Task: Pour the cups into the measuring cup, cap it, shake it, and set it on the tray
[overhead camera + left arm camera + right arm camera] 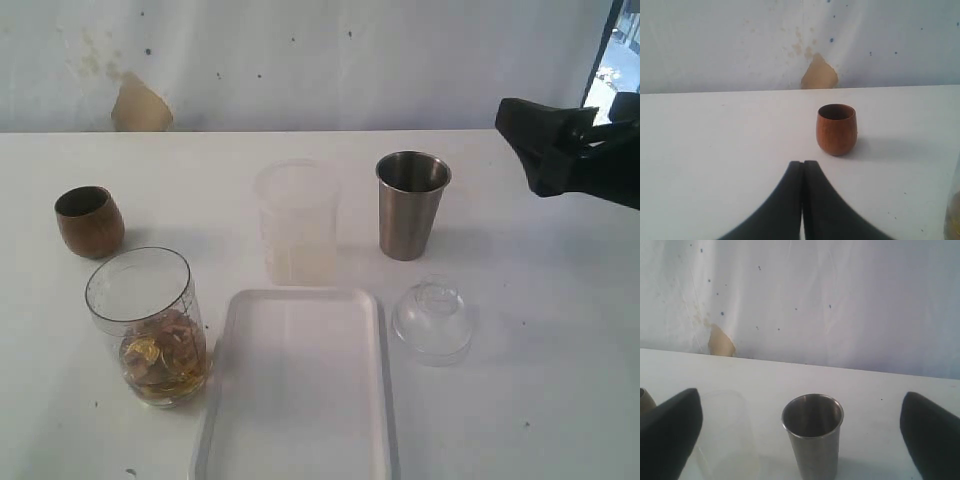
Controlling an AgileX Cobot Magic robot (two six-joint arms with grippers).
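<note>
Clear tumbler (150, 325), holding golden bits (165, 360), is standing near the bench's (530, 390) front-left corner. Right pincer (800, 410), gaping wide, is facing the tapered steel tumbler (812, 445), probably for grasping; left pincer (802, 166) is resting closed.

Right gripper (530, 145) hangs above the table to the right of the steel tumbler (411, 205), jaws spread wide and facing it, touching nothing; left gripper (803, 200) has fingers pressed flat together, holding nothing.

Bright, even light, soft faint shadows, all views slightly blurred and washed-out
</note>
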